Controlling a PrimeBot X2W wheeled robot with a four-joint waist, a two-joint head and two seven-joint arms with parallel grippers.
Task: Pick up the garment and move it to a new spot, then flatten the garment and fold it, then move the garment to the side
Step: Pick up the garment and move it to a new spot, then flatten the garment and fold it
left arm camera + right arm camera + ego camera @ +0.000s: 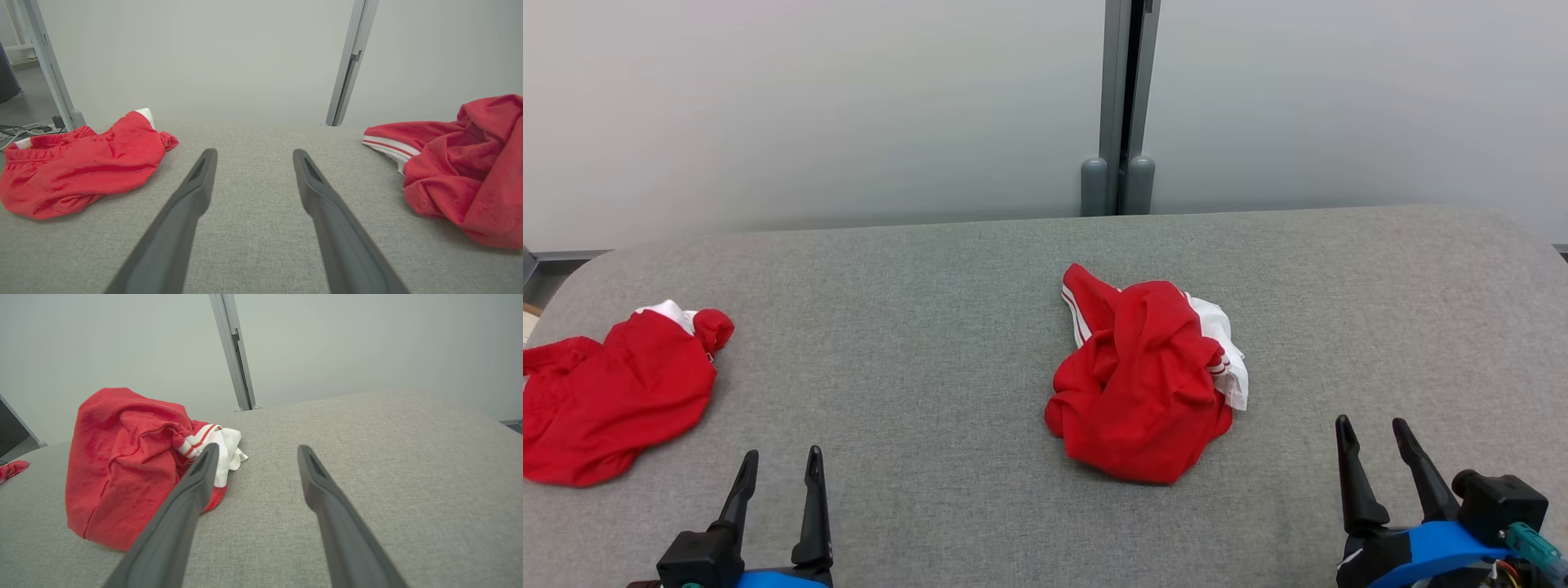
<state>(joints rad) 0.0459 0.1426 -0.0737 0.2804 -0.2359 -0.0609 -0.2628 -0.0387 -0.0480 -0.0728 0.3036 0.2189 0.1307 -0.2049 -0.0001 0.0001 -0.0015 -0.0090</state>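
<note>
A crumpled red garment [1143, 376] with white trim and red stripes lies in a heap near the middle of the grey table [931, 327]. It shows at the right in the left wrist view [466, 171] and at the left in the right wrist view [126, 465]. My left gripper [780, 461] rests open at the lower left, well apart from the heap, its fingers [196, 192] over bare cloth. My right gripper [1372, 433] stands open at the lower right, just right of the heap, with nothing between its fingers [322, 490].
A second red garment [605, 392] lies bunched at the table's left edge, also at the left in the left wrist view [81, 167]. A grey post [1123, 106] rises against the pale wall behind the table. Cables [20, 130] lie on the floor beyond the left end.
</note>
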